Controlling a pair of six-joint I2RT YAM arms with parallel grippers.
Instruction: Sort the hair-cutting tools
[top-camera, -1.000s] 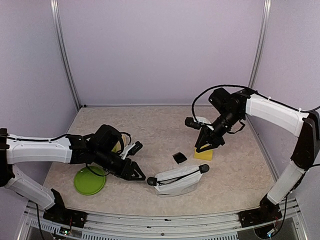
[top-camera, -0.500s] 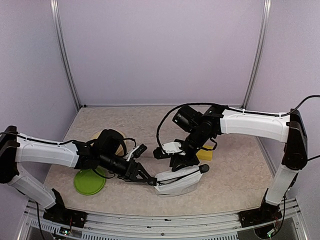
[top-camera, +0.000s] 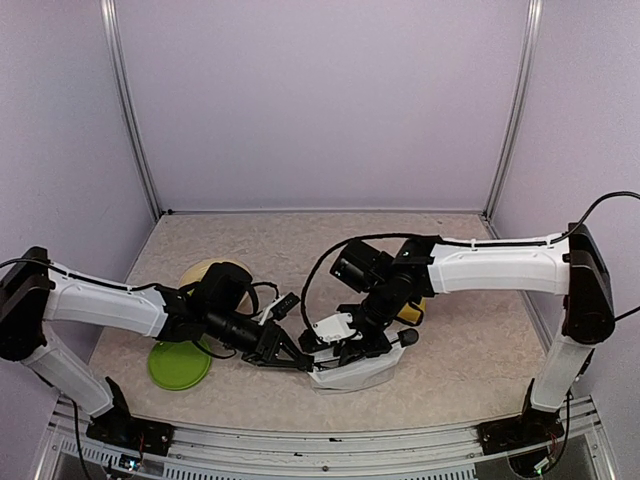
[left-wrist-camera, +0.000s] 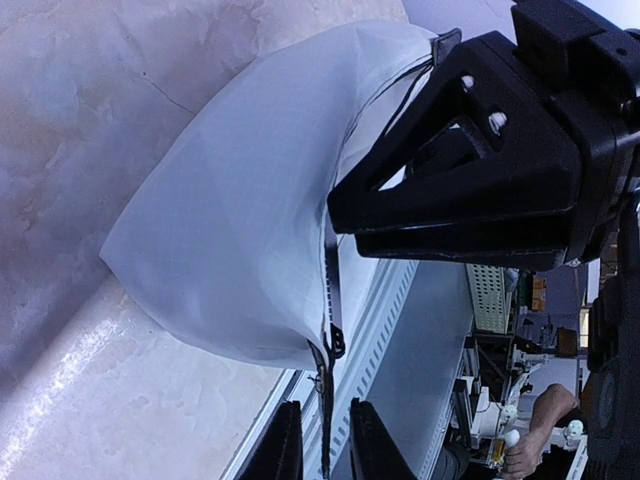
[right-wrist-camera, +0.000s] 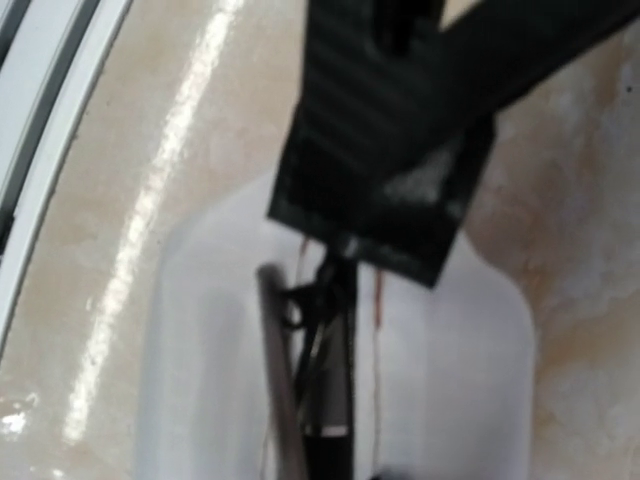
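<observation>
The left gripper (left-wrist-camera: 322, 445) pinches the pouch (left-wrist-camera: 220, 220) by its zip. The right gripper (top-camera: 352, 347) is part open and empty at the zip. Hold steady, then drop it inside.

Pale lilac wall panels (top-camera: 320, 100) close in the back and both sides, joined at the rear corners by slim aluminium posts (top-camera: 130, 110). The beige, marbled table (top-camera: 300, 240) is evenly lit, with a slotted metal rail (top-camera: 300, 447) along its near edge.
</observation>
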